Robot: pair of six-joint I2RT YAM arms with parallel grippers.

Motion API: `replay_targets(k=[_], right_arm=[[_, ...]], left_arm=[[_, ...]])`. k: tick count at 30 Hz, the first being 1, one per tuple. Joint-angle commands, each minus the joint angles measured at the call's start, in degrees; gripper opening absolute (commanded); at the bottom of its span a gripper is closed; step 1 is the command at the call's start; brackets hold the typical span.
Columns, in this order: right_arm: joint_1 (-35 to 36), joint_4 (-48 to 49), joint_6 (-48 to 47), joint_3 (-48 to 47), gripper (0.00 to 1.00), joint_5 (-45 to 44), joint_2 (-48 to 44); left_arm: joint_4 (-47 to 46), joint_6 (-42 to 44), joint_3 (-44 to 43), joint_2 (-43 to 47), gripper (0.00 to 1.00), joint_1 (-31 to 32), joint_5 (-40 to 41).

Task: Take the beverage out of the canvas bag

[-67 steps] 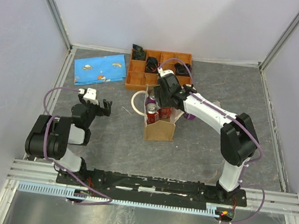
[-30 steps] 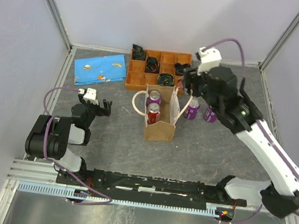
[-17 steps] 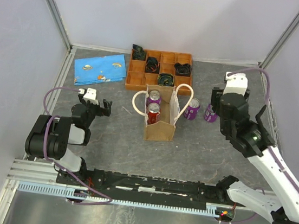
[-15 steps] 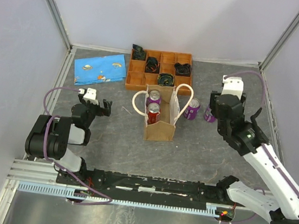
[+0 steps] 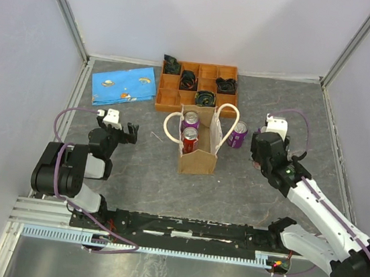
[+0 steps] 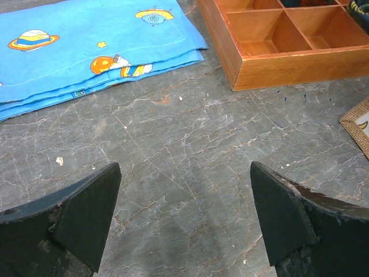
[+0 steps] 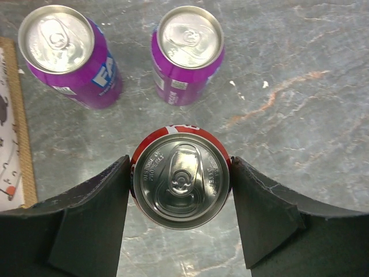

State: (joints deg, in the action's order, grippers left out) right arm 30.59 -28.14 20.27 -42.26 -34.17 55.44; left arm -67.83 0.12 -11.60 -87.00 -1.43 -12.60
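Note:
The tan canvas bag [image 5: 198,157] stands upright mid-table with its white rope handles spread. Inside it show a purple can [image 5: 190,120] and a red can [image 5: 189,137]. To the right of the bag, my right gripper [image 5: 262,159] is low over the table and shut on an upright red beverage can [image 7: 180,178], a finger against each side. Two purple cans [image 7: 69,55] [image 7: 189,55] stand just beyond it; only one purple can [image 5: 238,135] shows from above. At the left, my left gripper [image 6: 184,219] is open over bare table.
An orange compartment tray [image 5: 201,65] with dark items sits behind the bag. A folded blue cloth [image 5: 124,82] lies at the back left. The enclosure walls close off the left, back and right sides.
My right arm has swung out of the bag with the red can, gone up and to the right, then come down beside the purple cans. The left arm has not moved.

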Motion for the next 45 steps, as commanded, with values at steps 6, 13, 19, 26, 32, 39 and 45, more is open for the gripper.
replay_targets(k=[6, 13, 19, 26, 32, 39, 45], right_arm=[[-0.6, 15.2, 3.1, 2.8, 0.0, 1.1, 2.5], [-1.1, 14.2, 4.7, 3.0, 0.0, 1.3, 4.5], [-2.2, 13.3, 6.7, 2.9, 0.01, 2.1, 7.4], [-2.6, 13.5, 8.0, 4.0, 0.57, 2.4, 8.7], [-2.6, 11.2, 8.3, 3.6, 0.99, 1.8, 7.7], [-2.6, 7.1, 4.6, -2.6, 0.99, -0.5, 1.6], [-2.3, 6.4, 1.2, -12.3, 0.93, 5.4, -3.3]], left_arm=[[-3.3, 2.8, 0.2, 0.2, 0.99, -0.2, -0.7], [-3.2, 2.8, 0.2, 0.2, 0.99, -0.2, -0.7], [-3.2, 2.8, 0.2, 0.2, 0.99, -0.2, -0.7], [-3.2, 2.8, 0.2, 0.2, 0.99, -0.2, -0.7], [-3.2, 2.8, 0.1, 0.2, 0.99, -0.2, -0.7], [-3.2, 2.8, 0.2, 0.2, 0.99, -0.2, -0.7], [-3.2, 2.8, 0.2, 0.2, 0.99, -0.2, -0.7]])
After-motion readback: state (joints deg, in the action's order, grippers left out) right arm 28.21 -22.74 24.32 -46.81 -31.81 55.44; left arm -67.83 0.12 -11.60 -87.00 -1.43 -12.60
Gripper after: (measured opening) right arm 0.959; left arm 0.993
